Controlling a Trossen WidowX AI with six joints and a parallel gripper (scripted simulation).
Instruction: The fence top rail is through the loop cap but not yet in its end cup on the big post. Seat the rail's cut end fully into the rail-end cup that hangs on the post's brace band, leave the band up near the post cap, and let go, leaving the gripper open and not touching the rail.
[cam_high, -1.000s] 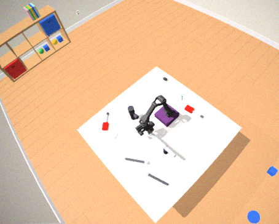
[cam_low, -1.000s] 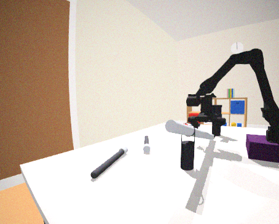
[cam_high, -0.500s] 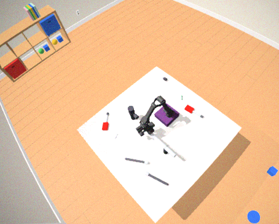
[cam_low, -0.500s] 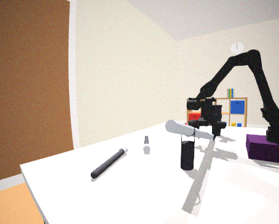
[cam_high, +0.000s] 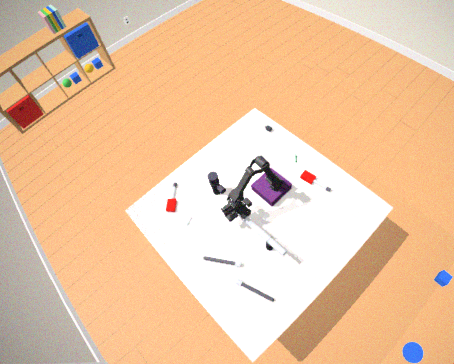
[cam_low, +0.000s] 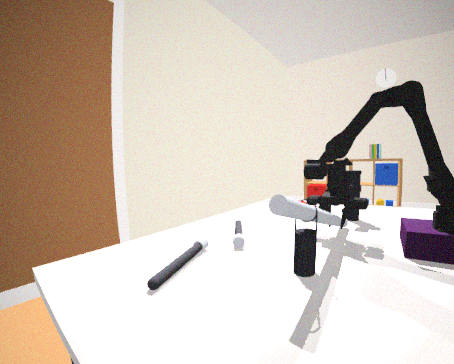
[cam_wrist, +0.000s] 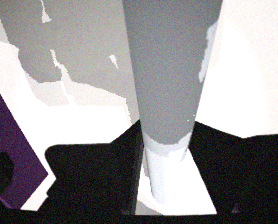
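White table (cam_high: 330, 235): rail (cam_high: 280, 243) lies diagonal, jaws clamping its post-side end.

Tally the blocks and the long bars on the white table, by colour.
red blocks: 2
purple block: 1
dark grey rods: 2
light grey rail: 1
total: 6
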